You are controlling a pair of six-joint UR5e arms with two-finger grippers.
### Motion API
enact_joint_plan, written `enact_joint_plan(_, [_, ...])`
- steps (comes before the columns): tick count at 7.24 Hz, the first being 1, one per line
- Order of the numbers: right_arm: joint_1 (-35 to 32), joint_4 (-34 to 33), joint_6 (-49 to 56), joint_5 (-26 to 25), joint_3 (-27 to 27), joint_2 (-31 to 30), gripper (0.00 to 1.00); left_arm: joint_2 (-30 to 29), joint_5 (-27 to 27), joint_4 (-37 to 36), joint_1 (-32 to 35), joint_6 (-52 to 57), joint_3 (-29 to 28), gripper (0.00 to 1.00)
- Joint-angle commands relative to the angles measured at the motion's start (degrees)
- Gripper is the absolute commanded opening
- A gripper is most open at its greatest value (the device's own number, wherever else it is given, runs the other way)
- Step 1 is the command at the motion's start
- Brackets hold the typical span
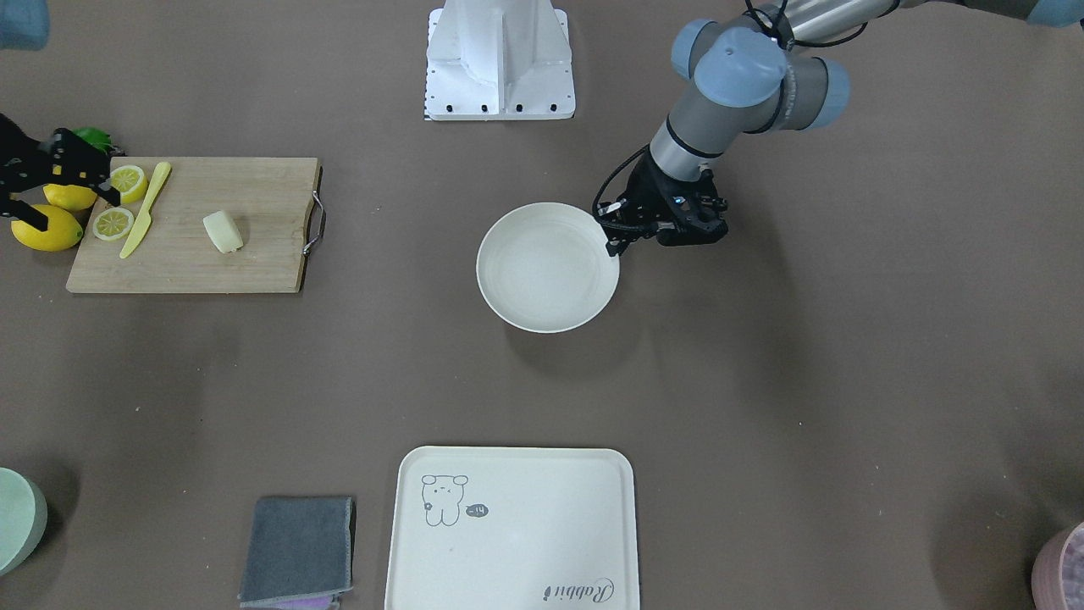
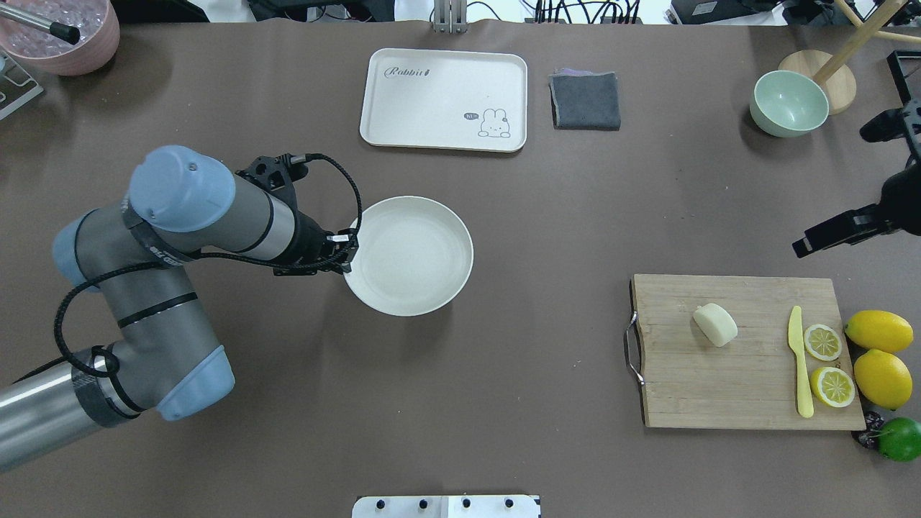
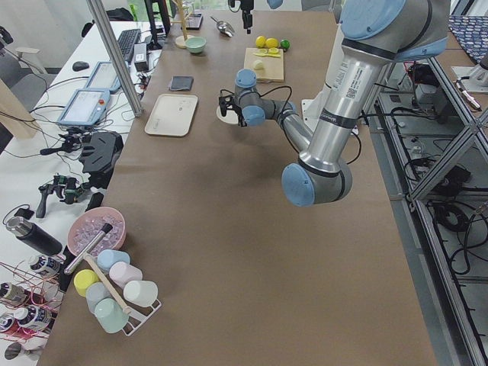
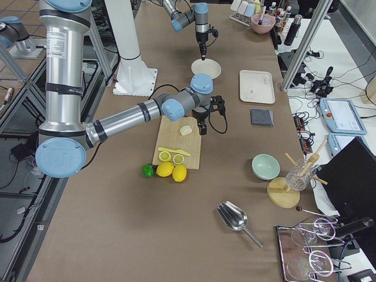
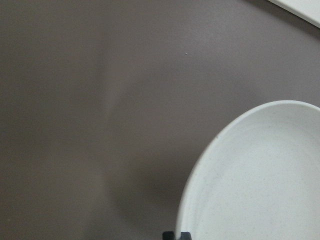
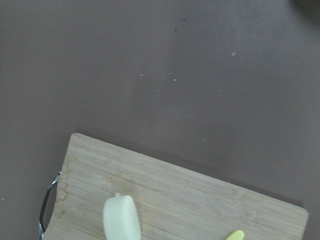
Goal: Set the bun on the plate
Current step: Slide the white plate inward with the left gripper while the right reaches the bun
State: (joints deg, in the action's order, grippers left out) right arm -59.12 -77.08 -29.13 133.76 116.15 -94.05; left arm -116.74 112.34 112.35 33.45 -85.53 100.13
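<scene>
Nearest the front camera lies a cream tray [image 1: 525, 542] with a small animal drawing, and a folded grey cloth [image 1: 296, 549] sits just beside it. Past them, near the middle of the brown table [image 1: 847, 381], is the plate [image 1: 546, 271], round, off-white and held up above the surface, with nothing in it. The left gripper [image 1: 613, 244] points straight down at the plate's rim on the robot's left side. In the left wrist view its two black fingertips [image 5: 167, 234] sit close together with the rim between them, pinching it.

The bun [image 1: 223, 231], a pale cream lump, lies on a wooden board [image 1: 254, 186] far over on the robot's right, well apart from the plate. It rests near the middle of the board, toward the metal handle end. On the board's other end lie a yellow knife [image 1: 146, 210] and two lemon halves [image 1: 113, 223], both on the same side of the knife. Two whole lemons [image 1: 47, 229] and a lime [image 2: 899, 439] sit on the table just off that end.

The right gripper [image 2: 831, 191] hangs in the air near the board with its fingers spread wide and nothing between them. Its wrist view looks down on the bun and the board's handle end.
</scene>
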Motion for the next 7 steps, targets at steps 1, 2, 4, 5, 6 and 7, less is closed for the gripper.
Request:
enact_joint_plan(1, [11.7, 2.0, -6.0, -6.1, 0.2, 1.4, 1.00, -3.5, -3.2, -0.3, -3.4, -0.8, -3.5, 0.00])
enact_joint_plan(2, [16.4, 2.0, -6.8, -10.6, -0.1, 1.8, 1.00, -3.9, -3.3, -0.4, -3.7, -0.9, -3.7, 0.00])
enact_joint_plan(4, [20.6, 2.1, -6.9, -14.5, -1.6, 1.8, 0.99, -4.0, -3.3, -0.3, -3.7, -1.0, -3.7, 0.00])
enact_joint_plan(5, [21.0, 2.1, -6.9, -15.7, -2.5, 1.8, 0.99, -4.2, -3.3, -0.3, -3.8, -1.0, -3.7, 0.00])
enact_joint_plan(6, [21.1, 2.0, -6.9, -15.9, -2.8, 2.0, 0.99, -4.3, -3.3, -0.3, -4.1, -1.6, -3.6, 0.00])
enact_joint_plan(7, [21.1, 2.0, -6.8, -16.6, -3.3, 2.0, 0.99, -4.6, -3.3, -0.3, -4.7, -3.6, -3.6, 0.00])
